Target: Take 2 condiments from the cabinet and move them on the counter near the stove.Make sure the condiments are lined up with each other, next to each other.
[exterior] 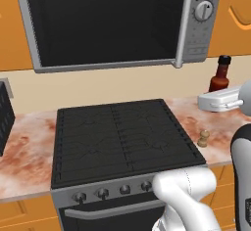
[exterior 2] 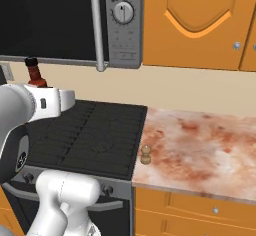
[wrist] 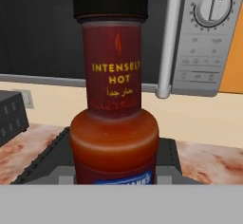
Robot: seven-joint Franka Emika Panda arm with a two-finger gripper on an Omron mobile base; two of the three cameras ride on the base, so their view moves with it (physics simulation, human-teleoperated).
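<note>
Orange cupboards (exterior 2: 200, 20) and a steel microwave (exterior: 117, 24) hang over a mottled reddish-brown and white surface (exterior 2: 210, 145) with a black gas stove (exterior: 122, 137) set into it. On the surface just right of the stove, near its front edge, stands the small wooden pepper mill (exterior: 203, 138), upright and alone. The white arm reaches across at about the height of the microwave's lower edge, and its hand (exterior: 215, 100) is closed around the hot sauce bottle (wrist: 114, 123), a dark-red bottle with a black cap and an "INTENSELY HOT" label. The bottle is upright, held up off the surface, its neck and cap rising above the hand in both base views. From the left base view it sits above and in front of the pepper mill, well apart from it.
</note>
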